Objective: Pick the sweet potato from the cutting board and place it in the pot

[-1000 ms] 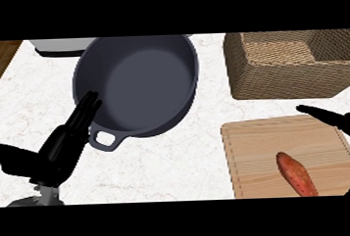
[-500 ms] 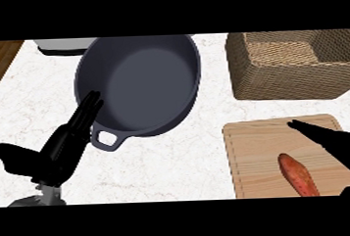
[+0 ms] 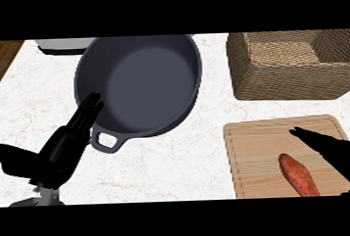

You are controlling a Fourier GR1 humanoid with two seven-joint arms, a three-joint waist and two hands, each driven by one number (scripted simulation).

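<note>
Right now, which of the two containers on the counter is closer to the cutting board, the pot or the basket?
The woven basket: it stands just behind the cutting board, at the right. The dark pot sits farther left, beside the left hand.

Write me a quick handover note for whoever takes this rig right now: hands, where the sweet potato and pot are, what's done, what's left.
Right hand: open, fingers straight, over the cutting board just right of the sweet potato; not holding it.
Left hand: open, resting at lower left, fingertips near the pot's handle.
Sweet potato: lying on the board, near its front edge.
Pot: on the counter left of the board, nothing inside.
Wicker basket: behind the board, not part of the job.
Done: nothing picked yet.
Left: grasp the sweet potato, carry it left, put it in the pot.
</note>
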